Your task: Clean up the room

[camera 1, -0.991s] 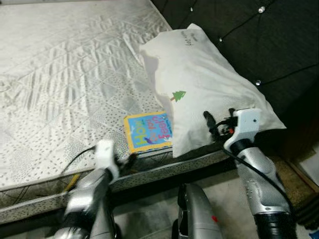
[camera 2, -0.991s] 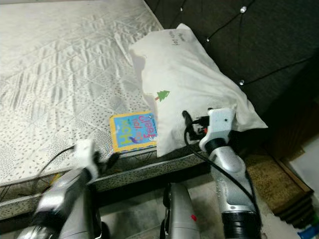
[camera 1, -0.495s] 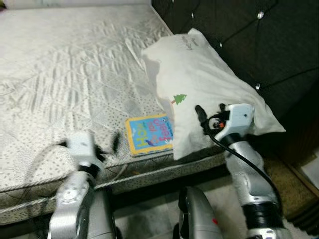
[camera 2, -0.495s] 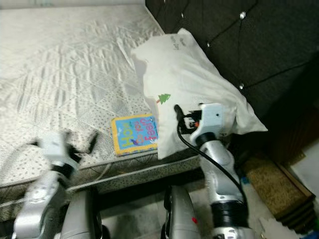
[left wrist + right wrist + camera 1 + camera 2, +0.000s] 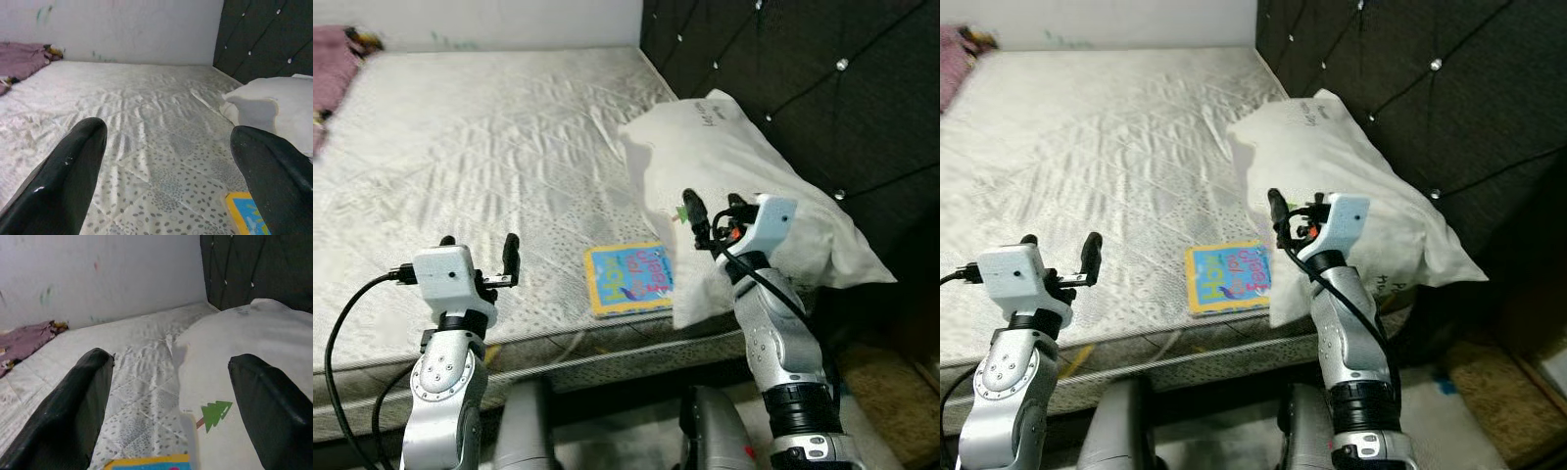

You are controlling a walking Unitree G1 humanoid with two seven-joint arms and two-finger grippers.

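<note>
A colourful book (image 5: pixel 628 279) with a yellow border lies flat on the white mattress (image 5: pixel 489 147) near its front edge, tucked against a white pillow (image 5: pixel 754 196) printed with a small green tree (image 5: pixel 213 412). My left gripper (image 5: pixel 480 249) hovers open over the mattress, left of the book. My right gripper (image 5: pixel 711 210) is open too, held above the pillow's near corner just right of the book. The left wrist view shows the book's corner (image 5: pixel 244 213) past the empty, spread fingers (image 5: pixel 63 181).
A dark tufted headboard (image 5: pixel 803 69) rises behind the pillow on the right. A purple cloth (image 5: pixel 335 49) lies at the mattress's far left corner by the white wall (image 5: pixel 122 24). The bed's front edge (image 5: pixel 607 343) runs under my arms.
The camera has tilted up, showing more of the bed. Both arms rose: the left gripper came from low at the bed edge to above the mattress, and the right gripper moved over the pillow's corner.
</note>
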